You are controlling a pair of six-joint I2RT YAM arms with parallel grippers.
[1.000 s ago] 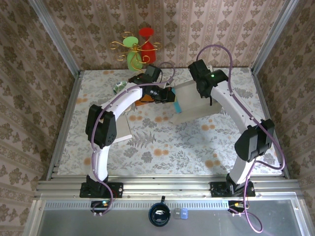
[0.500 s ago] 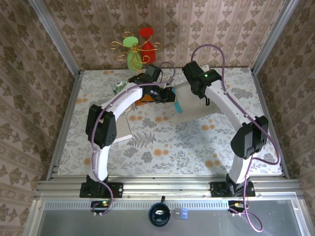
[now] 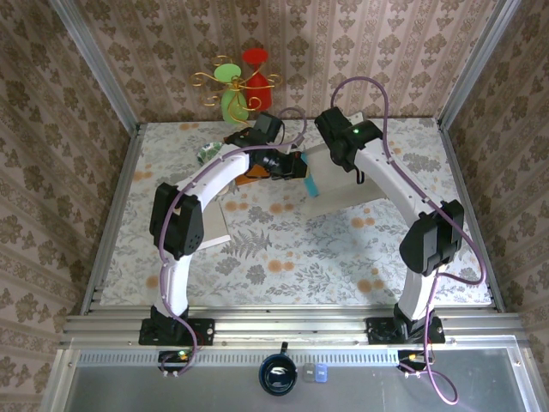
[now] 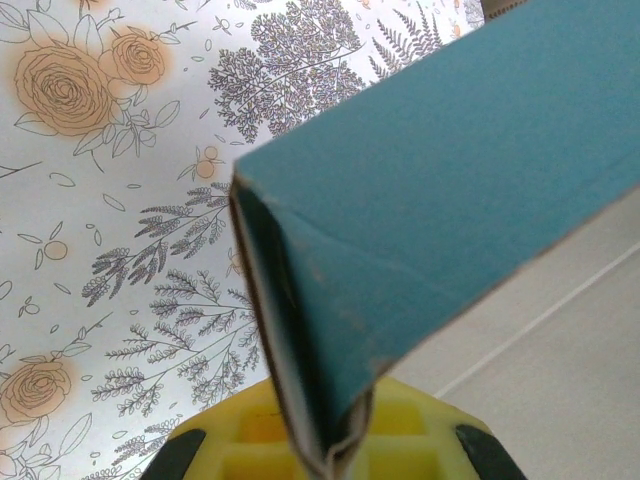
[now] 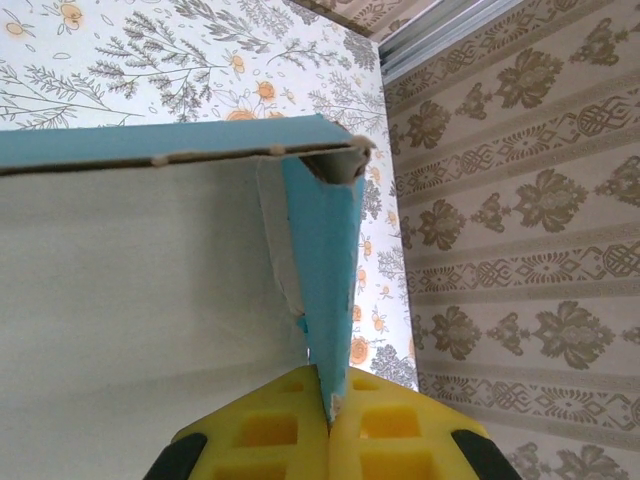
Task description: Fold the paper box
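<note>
Matt teal paper box (image 4: 450, 180); waffle-patterned yellow plastic fingers (image 5: 260, 430).

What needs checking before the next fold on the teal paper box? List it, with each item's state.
1. Left gripper clamped on the flap of the teal paper box: ok, the flap sits between the yellow pads.
2. Right gripper clamped on the box wall: ok.
3. Held flap undamaged: not ok, it is creased and scuffed near the corner.
4. Box base flat on the floral-patterned table: cannot tell.
</note>
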